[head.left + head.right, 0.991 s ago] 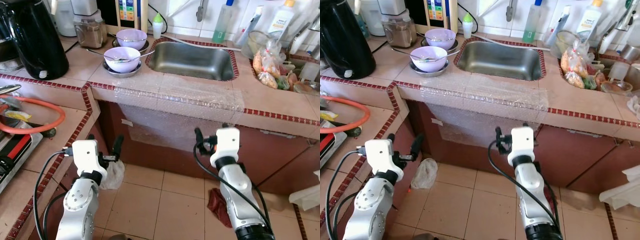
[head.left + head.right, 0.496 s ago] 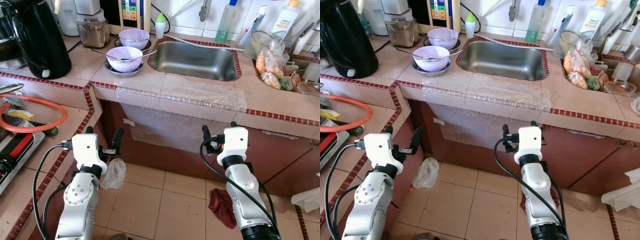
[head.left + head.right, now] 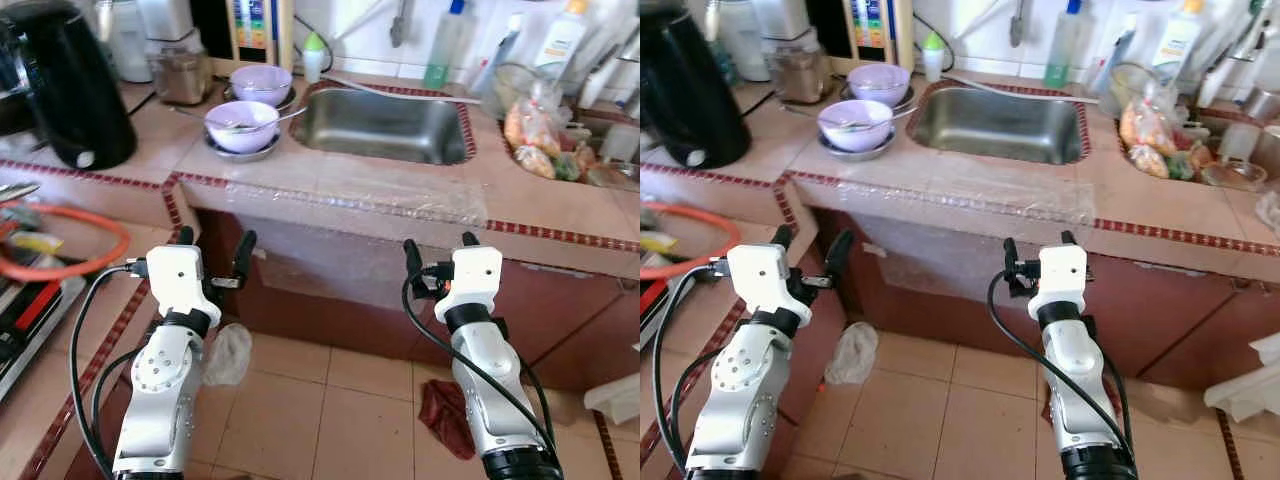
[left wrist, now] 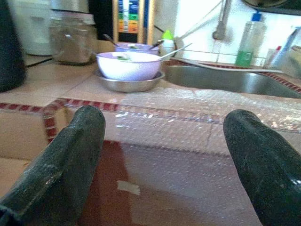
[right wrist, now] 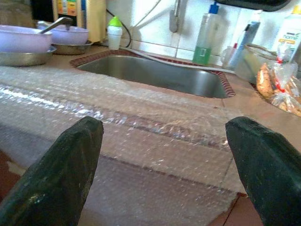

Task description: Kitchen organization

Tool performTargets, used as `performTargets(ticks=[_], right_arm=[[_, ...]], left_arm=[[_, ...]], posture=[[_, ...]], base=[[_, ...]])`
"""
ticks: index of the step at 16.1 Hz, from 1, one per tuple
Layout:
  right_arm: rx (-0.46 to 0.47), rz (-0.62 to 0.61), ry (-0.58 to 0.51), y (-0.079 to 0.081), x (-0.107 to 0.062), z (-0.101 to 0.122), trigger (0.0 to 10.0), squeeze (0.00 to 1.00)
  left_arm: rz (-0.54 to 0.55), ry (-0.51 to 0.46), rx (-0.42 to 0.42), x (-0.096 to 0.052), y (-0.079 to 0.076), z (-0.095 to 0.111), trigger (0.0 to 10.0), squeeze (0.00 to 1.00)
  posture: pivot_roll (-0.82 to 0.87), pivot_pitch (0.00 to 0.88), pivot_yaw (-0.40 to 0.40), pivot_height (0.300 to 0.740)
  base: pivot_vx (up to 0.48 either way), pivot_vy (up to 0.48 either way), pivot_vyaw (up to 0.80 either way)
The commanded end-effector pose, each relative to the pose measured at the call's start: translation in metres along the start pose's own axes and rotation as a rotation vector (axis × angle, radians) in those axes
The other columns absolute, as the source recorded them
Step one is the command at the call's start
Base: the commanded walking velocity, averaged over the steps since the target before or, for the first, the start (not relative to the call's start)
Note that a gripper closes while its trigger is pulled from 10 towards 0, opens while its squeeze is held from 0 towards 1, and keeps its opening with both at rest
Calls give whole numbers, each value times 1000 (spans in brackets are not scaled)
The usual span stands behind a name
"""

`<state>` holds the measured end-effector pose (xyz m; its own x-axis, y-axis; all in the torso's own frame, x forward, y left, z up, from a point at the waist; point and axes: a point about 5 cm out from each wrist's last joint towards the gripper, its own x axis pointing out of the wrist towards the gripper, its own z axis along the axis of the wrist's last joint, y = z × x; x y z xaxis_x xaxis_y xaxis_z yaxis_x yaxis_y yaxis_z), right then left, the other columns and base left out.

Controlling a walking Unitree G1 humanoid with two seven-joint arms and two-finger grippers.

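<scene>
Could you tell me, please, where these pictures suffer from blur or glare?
Left eye view: soft with motion blur, worst on the bottles behind the sink. Left wrist view: the near fingers are out of focus, the wall behind the purple bowl is blown out white. Right wrist view: glare streaks on the bubble wrap.

A red rag (image 3: pixel 442 416) and a crumpled plastic bag (image 3: pixel 228 353) are seen on the tiled floor (image 3: pixel 330 410); an orange hose (image 3: pixel 62 256) is coiled at the left.
</scene>
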<state>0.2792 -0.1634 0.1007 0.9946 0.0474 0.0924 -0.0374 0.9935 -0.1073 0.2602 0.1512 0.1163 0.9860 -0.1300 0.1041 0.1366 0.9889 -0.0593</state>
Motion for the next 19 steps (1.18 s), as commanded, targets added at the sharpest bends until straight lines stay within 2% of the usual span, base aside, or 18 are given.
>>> performTargets(ticks=[1, 11, 19], right_arm=[[2, -9, -14, -3, 3, 4, 10000, 0], [-15, -17, -28, -8, 0, 7, 10000, 0], [-6, 6, -26, -2, -3, 7, 10000, 0]], left_arm=[[-9, 2, -3, 0, -1, 1, 10000, 0], [-32, -2, 3, 0, -4, 7, 10000, 0], [-31, -11, 18, -1, -3, 12, 10000, 0]], posture=[[-5, 0, 12, 740], [-12, 0, 24, 740], [-7, 0, 25, 740]], base=[[315, 0, 0], [331, 0, 0], [316, 0, 0]])
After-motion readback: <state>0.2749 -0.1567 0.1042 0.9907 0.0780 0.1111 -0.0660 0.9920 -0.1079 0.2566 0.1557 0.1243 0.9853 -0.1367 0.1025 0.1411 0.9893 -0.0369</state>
